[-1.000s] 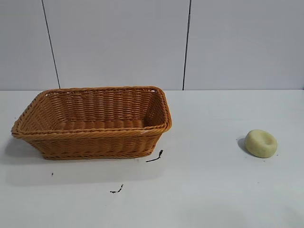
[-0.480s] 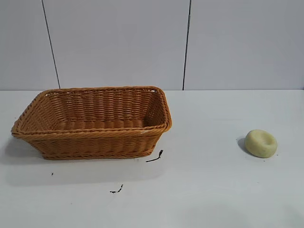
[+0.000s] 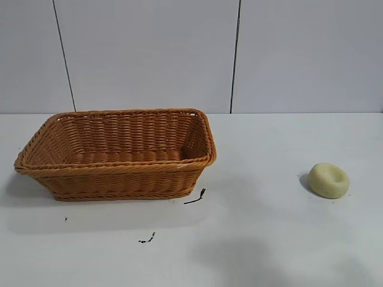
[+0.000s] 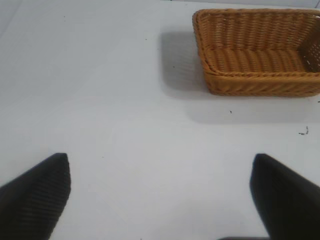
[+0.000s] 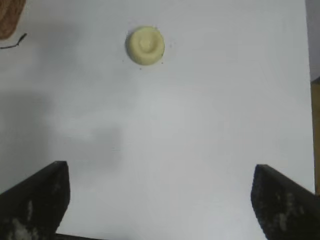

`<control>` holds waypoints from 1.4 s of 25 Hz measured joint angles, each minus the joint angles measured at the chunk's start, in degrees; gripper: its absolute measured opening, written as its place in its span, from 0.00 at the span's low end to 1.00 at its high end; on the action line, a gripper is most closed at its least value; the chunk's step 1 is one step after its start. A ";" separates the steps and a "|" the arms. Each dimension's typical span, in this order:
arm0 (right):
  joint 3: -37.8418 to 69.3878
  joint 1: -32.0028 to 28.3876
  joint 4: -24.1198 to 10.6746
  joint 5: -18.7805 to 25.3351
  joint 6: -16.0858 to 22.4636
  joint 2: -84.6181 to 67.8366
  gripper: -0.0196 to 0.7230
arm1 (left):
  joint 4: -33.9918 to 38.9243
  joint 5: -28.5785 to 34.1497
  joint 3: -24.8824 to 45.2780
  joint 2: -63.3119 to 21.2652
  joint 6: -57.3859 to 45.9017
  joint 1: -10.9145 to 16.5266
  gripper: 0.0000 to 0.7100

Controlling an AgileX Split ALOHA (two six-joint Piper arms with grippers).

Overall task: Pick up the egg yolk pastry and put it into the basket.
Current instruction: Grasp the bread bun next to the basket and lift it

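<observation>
The egg yolk pastry [image 3: 328, 180], a small pale yellow puck with a dimple on top, lies on the white table at the right; it also shows in the right wrist view [image 5: 145, 45]. The orange-brown wicker basket [image 3: 116, 152] stands at the left, empty, and its near wall appears in the left wrist view [image 4: 260, 82]. My right gripper [image 5: 160, 175] hangs open above bare table, well short of the pastry, with nothing between its fingers. My left gripper [image 4: 161, 167] is open too, over bare table some way from the basket. Neither arm appears in the exterior view.
A short black scrap [image 3: 195, 198] lies by the basket's near right corner and a smaller one [image 3: 147, 239] nearer the front. A soft shadow [image 3: 239, 257] falls on the table front. The table's right edge [image 5: 308, 100] shows in the right wrist view.
A faint shadow has appeared on the front right of the table in the exterior view. Pastry and basket have not moved.
</observation>
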 joint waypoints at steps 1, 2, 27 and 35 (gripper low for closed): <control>-1.92 0.00 0.00 -0.24 0.00 4.31 0.94 | 0.00 0.00 0.00 0.00 0.00 0.00 0.98; -3.56 0.00 -0.02 -0.49 0.00 7.90 0.94 | 0.00 0.00 0.00 0.00 0.00 0.00 0.98; -31.60 0.00 4.81 -11.47 -2.06 68.76 0.94 | 0.00 0.00 0.00 0.00 0.00 0.00 0.98; -31.60 0.00 4.81 -15.57 -2.06 74.02 0.94 | 0.00 0.00 0.00 0.00 0.00 0.00 0.98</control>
